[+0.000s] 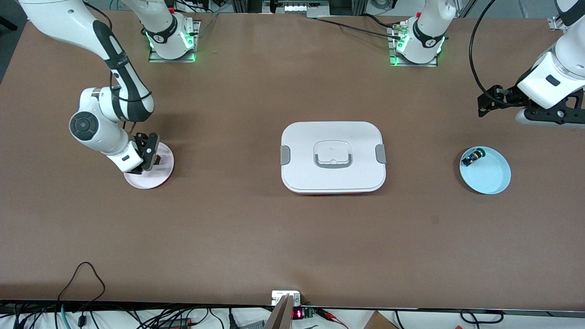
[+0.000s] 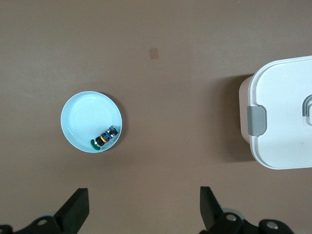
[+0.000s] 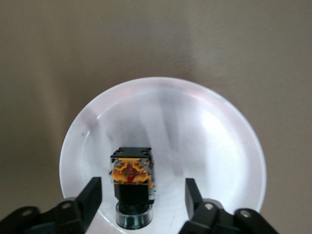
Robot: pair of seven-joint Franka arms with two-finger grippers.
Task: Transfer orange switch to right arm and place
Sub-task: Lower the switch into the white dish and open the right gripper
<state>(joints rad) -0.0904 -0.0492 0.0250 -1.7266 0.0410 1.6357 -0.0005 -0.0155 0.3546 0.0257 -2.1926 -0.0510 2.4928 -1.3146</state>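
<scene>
**Now: orange switch on the pink plate under the right gripper**

Here the right arm's gripper (image 1: pixel 147 153) hangs low over a round pale pink plate (image 1: pixel 161 176) that lies toward the right arm's end of the brown table (image 1: pixel 228 228). In the right wrist view the fingers (image 3: pixel 92 195) stand spread, one on each side of the small switch with an orange block body and black collar (image 3: pixel 131 181); it lies on its side on the plate (image 3: pixel 214 146) between them, and neither finger touches it.

At the middle of the table sits a white rectangular plastic box with grey side clips and a recessed lid handle (image 1: pixel 332 157). Toward the left arm's end of the table lies a round light blue plate (image 1: pixel 491 176), and in it, close to the rim, a small black switch with a green cap (image 1: pixel 470 157) lies on its side.

The left arm waits by the table edge at its own end, its gripper (image 1: pixel 491 103) held high over bare table with the fingers (image 2: pixel 78 207) wide apart and nothing between them.
</scene>
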